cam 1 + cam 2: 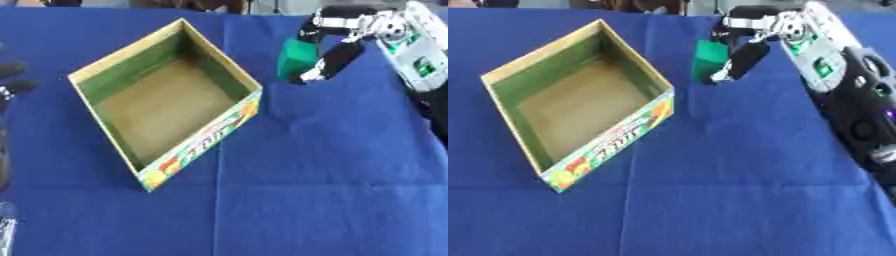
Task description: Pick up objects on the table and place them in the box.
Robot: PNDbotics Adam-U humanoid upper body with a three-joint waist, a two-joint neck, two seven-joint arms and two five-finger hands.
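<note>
- The right robot hand (337, 47) sits near the far right part of the desk (332, 190), its fingers and thumb curled round a small green block (297, 57), which it pinches from above and from the side.
- The green block is just off the far right corner of the box (166, 95); whether it is lifted clear of the blue cloth or touches it I cannot tell.
- The box lies open-topped and turned cornerwise at the middle left of the desk, its inside bare, its printed side facing the near edge.
- The relation that matters: the box opening lies to the left of the held block and slightly nearer, so I judge the carry must go leftward over the box's right wall.
- The left robot hand (13, 80) shows only as dark fingers at the left edge, apparently relaxed and idle.
- The right robot hand is plainly the one working here.
</note>
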